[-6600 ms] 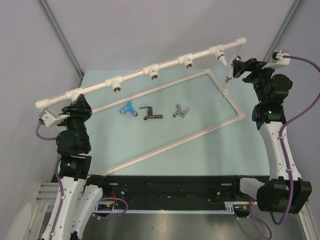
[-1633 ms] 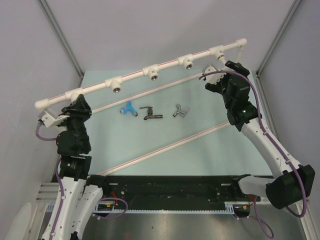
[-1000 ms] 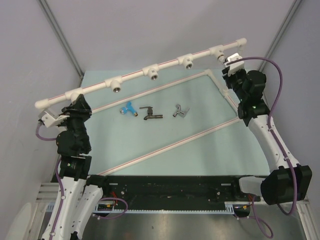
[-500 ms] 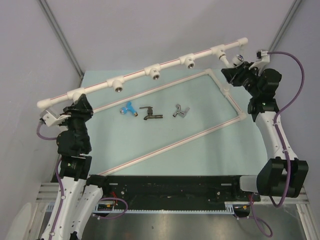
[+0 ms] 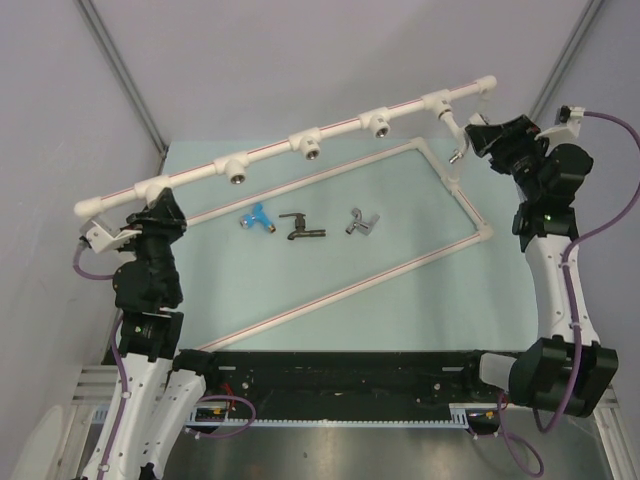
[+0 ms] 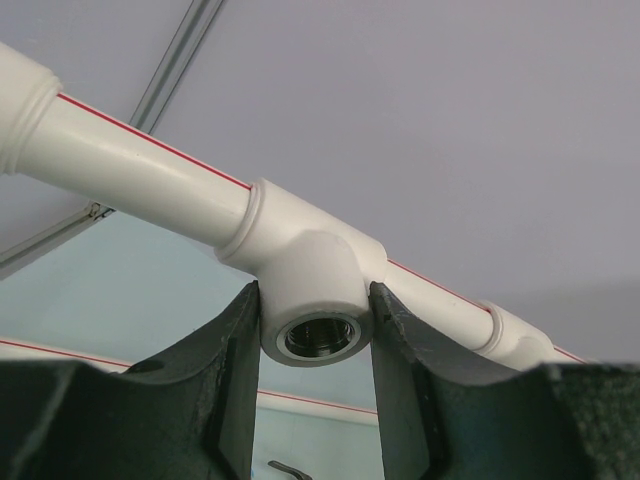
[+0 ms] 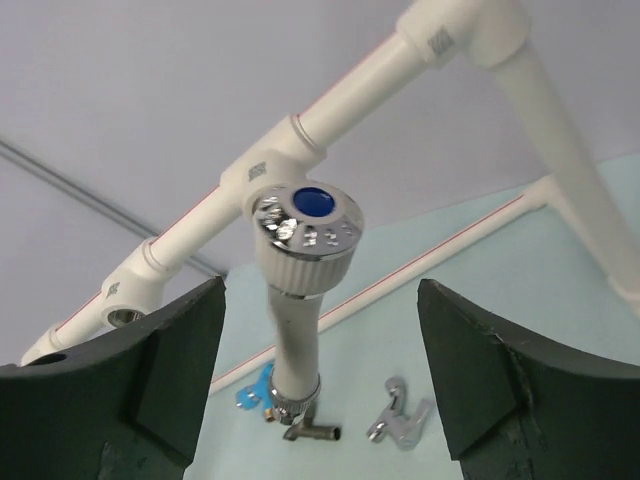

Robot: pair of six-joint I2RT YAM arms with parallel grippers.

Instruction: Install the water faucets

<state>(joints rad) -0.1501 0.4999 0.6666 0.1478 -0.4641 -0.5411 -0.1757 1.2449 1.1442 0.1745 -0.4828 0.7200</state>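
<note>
Pale green bench carrying a pipe rail. The left tool clenches a tee fitting, apparently to steady it. The right tool stands spread around the white faucet, seated near the far-right corner. Three loose faucets lie mid-bench.

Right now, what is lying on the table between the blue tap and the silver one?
The dark brown-black faucet lies between the blue faucet and the silver-grey faucet, touching neither. The top view shows it best.

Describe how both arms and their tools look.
Both the left arm and right arm: white lower links, black joint housings, purple cables. A green light shows on the right. The left tool and right tool have two broad dark fingers each.
</note>
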